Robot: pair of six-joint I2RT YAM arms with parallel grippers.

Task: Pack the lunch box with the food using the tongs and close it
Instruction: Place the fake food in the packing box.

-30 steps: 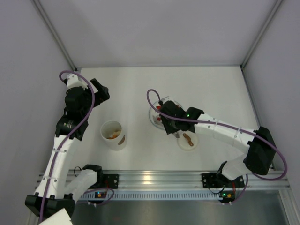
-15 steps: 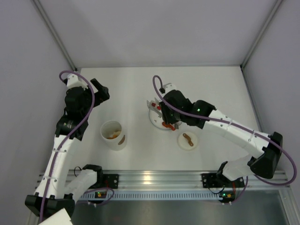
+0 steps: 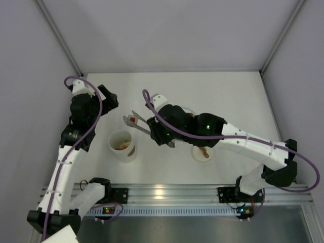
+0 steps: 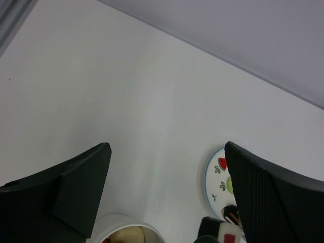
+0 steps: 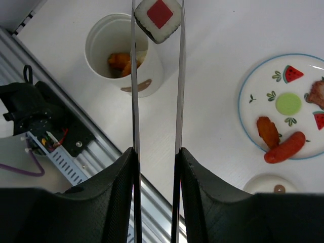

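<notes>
My right gripper [image 5: 156, 152] is shut on the tongs [image 5: 134, 91], and it also shows in the top view [image 3: 162, 132]. The tongs' tips pinch a white food piece with a red centre and dark edge [image 5: 158, 14] [image 3: 132, 120]. That piece hangs just beyond the far rim of the lunch box [image 3: 121, 146] [image 5: 152, 71], a white tub with orange food [image 5: 121, 61] inside. More food lies on the plate [image 5: 253, 86]: a red sausage [image 5: 284, 149] and an orange piece [image 5: 267, 130]. My left gripper [image 3: 109, 96] [image 4: 167, 202] stands open, behind the tub.
A small round white lid [image 3: 202, 152] [image 5: 276, 185] lies on the table near the plate. My right arm covers most of the plate in the top view. The aluminium rail [image 3: 162, 192] runs along the near edge. Grey walls close in the sides and back.
My right arm has swung left from the plate towards the lunch box, carrying the tongs with the white and red piece in them. The left arm has not moved.
</notes>
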